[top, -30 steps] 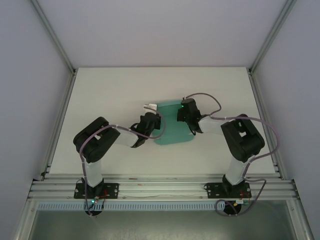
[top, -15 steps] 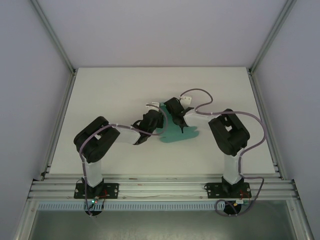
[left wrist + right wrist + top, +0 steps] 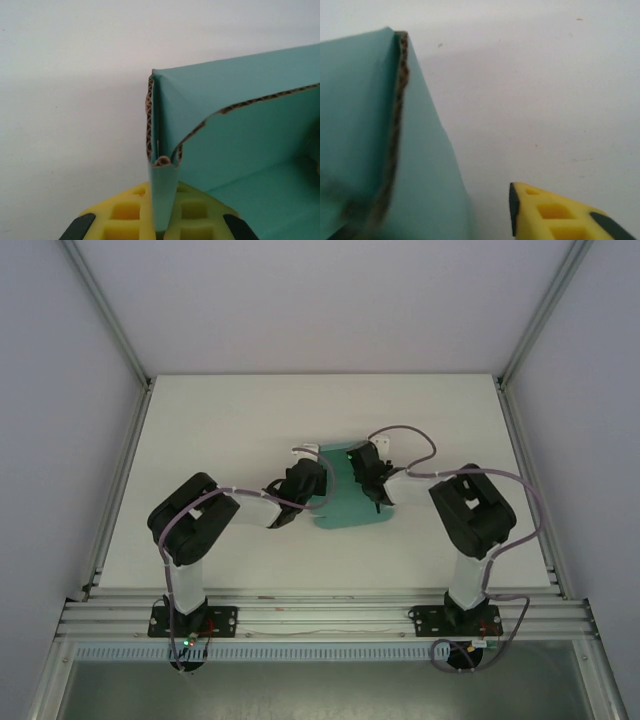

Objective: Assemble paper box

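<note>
- Paper box point(image 3: 352, 502) sits mid-table point(image 3: 220, 430), between the two arms. It is part-folded, with walls up and still open on top.
- Left gripper point(image 3: 162, 227): yellow fingers point(image 3: 125, 220) are pressed together on a folded-over corner wall of the box. The card comes straight up out of the pinch, with its corrugated edge showing. In the top view the left gripper point(image 3: 314, 480) sits at the box's left side, so this arm is anchoring it.
- Right gripper point(image 3: 360, 472) is over the far-right part of the box.
- In the right wrist view one finger point(image 3: 555, 215) shows low on the right, with bare table between it and the teal card point(image 3: 365, 130). It is off-centre and touching nothing, so it reads as spread and not gripping.
- Key relation: from the right fingers the nearest card wall lies to the left, just beside the visible finger but apart from it. The wall's raw edge runs from low near the camera up and away. The second finger's side is covered by card, so it is unclear whether the wall already sits inside the gap.
- Long axis of the box: footprint looks near square from above, so it cannot be called.
- Judgement: the left arm is committed as the holder and the right arm is free. The next fold or tuck depends on the right arm closing that sideways gap to the wall without dragging the box out of the left pinch.
</note>
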Available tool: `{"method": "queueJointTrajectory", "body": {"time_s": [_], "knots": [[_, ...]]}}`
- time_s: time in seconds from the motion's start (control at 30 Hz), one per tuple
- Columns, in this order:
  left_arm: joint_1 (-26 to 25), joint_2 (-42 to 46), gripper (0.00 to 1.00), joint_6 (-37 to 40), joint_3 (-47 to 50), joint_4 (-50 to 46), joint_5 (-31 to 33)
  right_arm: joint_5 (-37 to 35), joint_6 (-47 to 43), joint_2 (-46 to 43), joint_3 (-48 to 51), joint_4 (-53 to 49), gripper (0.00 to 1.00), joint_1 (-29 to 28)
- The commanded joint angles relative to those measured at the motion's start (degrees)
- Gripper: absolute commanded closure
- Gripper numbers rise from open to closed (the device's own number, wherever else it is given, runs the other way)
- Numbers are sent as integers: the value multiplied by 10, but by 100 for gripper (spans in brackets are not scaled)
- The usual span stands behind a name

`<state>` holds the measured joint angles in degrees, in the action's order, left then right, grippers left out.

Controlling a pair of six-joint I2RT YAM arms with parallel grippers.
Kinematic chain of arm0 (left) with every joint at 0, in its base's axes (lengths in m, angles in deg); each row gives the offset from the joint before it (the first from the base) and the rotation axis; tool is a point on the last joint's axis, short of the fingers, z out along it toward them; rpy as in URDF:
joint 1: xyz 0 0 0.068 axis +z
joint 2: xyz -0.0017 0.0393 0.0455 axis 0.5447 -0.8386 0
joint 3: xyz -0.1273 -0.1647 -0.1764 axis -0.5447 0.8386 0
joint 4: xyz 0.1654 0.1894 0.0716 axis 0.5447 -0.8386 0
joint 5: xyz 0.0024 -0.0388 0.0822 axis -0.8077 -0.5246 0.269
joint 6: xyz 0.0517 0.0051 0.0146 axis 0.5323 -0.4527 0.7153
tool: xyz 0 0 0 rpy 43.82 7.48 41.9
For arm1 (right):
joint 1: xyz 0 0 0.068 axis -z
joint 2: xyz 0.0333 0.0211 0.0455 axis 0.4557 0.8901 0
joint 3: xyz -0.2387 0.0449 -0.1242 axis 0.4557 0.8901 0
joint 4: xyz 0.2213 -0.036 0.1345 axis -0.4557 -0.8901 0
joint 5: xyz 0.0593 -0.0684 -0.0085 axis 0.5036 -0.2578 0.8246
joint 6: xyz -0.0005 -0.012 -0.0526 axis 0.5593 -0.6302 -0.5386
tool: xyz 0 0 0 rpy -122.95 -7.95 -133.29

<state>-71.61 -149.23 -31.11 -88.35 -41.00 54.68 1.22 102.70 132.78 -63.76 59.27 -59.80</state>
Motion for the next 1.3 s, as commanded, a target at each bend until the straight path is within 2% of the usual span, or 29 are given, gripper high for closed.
{"method": "queueJointTrajectory", "body": {"time_s": [0.0,0.2,0.37,0.47,0.53,0.73,0.93,0.97,1.07,1.2,1.27], "knots": [[5,-15,100,4,1,-65,11,70,-50,-42,21,7,49,15],[5,-17,100,1,-15,-82,9,146,-58,-91,45,-5,33,30],[5,-16,100,1,-22,-89,4,233,-65,-138,79,24,0,43],[4,-14,100,1,-33,-104,3,277,-63,-178,95,38,0,51],[5,-13,100,5,-42,-116,3,279,-52,-208,102,37,0,57],[16,4,100,9,-75,-166,-33,209,-14,-318,99,-40,0,82],[37,40,100,15,-111,-252,-111,158,-25,-428,104,-122,0,91],[41,48,100,27,-119,-272,-133,154,-26,-445,103,-140,0,92],[46,75,100,44,-138,-337,-145,128,-8,-475,89,-200,0,96],[53,117,100,61,-160,-423,-184,135,-6,-494,70,-265,0,98],[54,125,100,103,-188,-503,-224,142,-7,-495,59,-292,0,99]]}}
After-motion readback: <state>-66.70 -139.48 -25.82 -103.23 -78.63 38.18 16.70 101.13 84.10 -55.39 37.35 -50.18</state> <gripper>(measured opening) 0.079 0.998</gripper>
